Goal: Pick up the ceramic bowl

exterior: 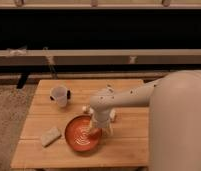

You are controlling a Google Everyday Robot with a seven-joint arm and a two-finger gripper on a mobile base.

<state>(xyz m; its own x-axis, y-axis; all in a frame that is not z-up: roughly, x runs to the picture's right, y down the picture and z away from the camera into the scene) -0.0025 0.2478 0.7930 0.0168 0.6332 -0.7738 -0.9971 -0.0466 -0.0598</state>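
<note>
The ceramic bowl (82, 135) is wide, shallow and orange-red with pale rings inside. It sits on the wooden table (124, 150) at the front, left of centre. My gripper (100, 129) hangs from the white arm and reaches down at the bowl's right rim, with one finger inside the rim and the other outside it. The arm's wrist hides part of the rim there.
A small translucent white cup (59, 96) stands at the table's back left with a small dark thing beside it. A pale sponge-like block (51, 135) lies at the front left. A small pale object (86, 108) sits behind the bowl. A dark shelf unit runs behind the table.
</note>
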